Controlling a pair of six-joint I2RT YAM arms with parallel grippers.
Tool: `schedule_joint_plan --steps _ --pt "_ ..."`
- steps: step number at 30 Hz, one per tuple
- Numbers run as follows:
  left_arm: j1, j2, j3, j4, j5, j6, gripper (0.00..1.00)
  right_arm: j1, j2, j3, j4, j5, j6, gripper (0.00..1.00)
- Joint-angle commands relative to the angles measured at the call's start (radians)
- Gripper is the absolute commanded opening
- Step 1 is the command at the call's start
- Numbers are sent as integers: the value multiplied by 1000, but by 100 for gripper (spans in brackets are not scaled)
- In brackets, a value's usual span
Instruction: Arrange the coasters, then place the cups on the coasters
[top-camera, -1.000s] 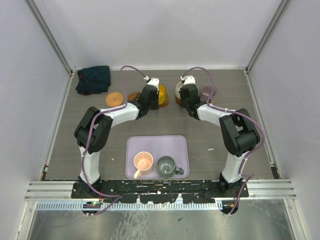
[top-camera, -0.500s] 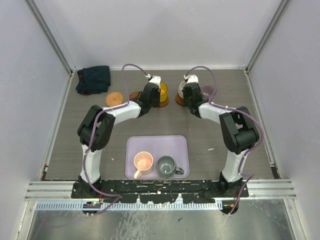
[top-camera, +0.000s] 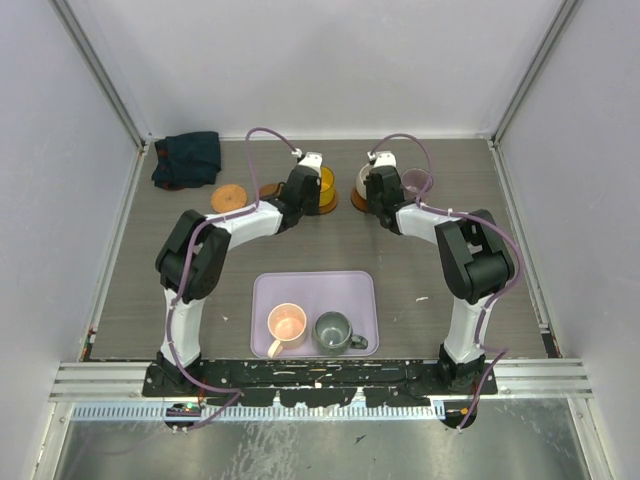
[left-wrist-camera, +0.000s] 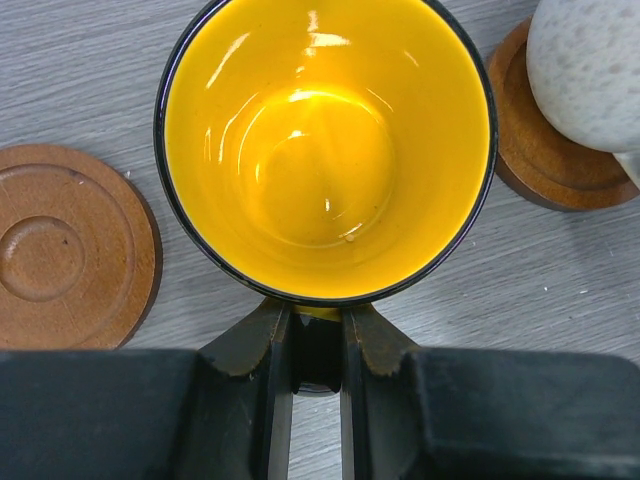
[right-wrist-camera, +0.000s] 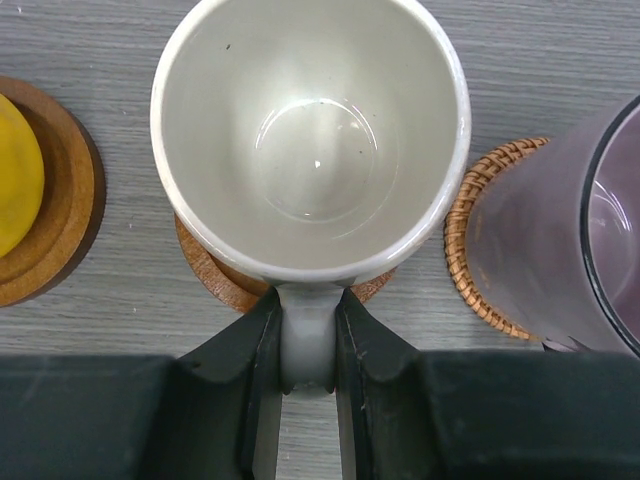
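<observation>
Left gripper (left-wrist-camera: 317, 322) pinches your glossy yellow-orange mug (left-wrist-camera: 325, 150) by the handle, right gripper (right-wrist-camera: 308, 312) the cream white mug (right-wrist-camera: 310, 130) (for upright control), over dark wooden round coasters (right-wrist-camera: 62, 232) beyond the lilac rectangular tray (top-camera: 262, 288).

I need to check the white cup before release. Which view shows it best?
The right wrist view: the white cup fills the frame, its handle held in the right gripper, a brown coaster under it. The left wrist view catches only its wall at the top right; the top view shows it small, partly behind the gripper.
</observation>
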Motion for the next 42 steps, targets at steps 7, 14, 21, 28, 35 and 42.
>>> schedule_joint_plan --steps 7,14,21,28,35,42 --pt "4 2 74 64 -28 -6 4 -3 -34 68 128 -1 23 1" --pt "4 -9 70 49 -28 -18 5 -2 -79 45 114 -6 29 1" --pt "4 -31 69 37 -28 -20 5 -2 -99 56 102 -12 28 1" --pt "3 -39 73 31 -19 -22 5 5 -137 54 97 -12 20 1" --pt "3 -42 77 11 -9 -32 5 9 -147 76 51 -9 23 1" --pt "3 -62 81 -31 -4 -39 7 17 -131 109 -29 -9 53 1"
